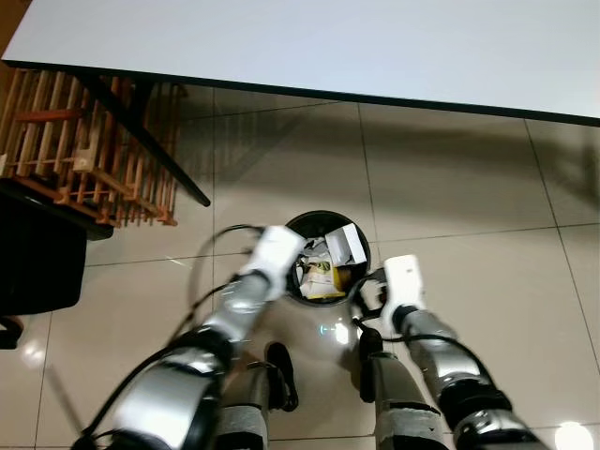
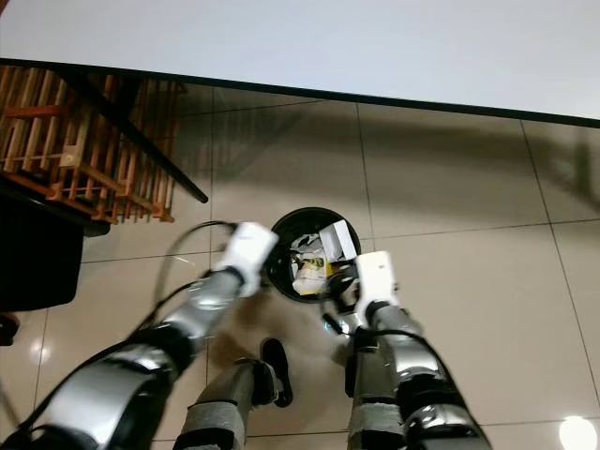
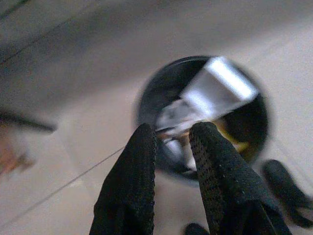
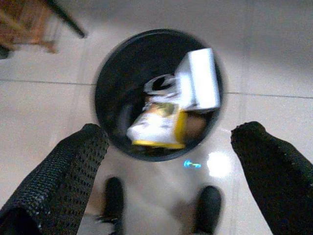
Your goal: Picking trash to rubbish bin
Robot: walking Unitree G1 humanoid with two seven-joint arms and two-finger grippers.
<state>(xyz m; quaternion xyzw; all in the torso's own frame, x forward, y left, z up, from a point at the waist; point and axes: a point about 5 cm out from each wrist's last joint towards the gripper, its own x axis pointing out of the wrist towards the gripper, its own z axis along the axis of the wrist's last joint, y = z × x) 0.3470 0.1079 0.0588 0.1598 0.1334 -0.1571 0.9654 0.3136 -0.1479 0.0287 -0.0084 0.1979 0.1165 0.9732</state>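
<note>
While both arms reach forward over the tiled floor, the round black rubbish bin stands directly ahead of the robot's feet, between the two wrists and just beyond them. Inside it lies the trash: a white box tilted against the bin's wall, with its long axis running across the inside of the bin, a yellow-and-white packet below it, and some crumpled wrapping.

Seen along its own fingers, the right gripper hangs above the bin's near rim with its fingers spread wide and nothing between them. The left gripper points at the bin from the other side, its two fingers drawn close with a narrow gap and holding nothing. Either arm looks about equally near the bin; by my judgement the trash is already dropped in and no loose piece waits on the floor within view.

Pale glossy tiles throw back lamp glare. A long white table crosses the far side, one dark leg slanting down, and a wooden rack stands to the robot's left.
</note>
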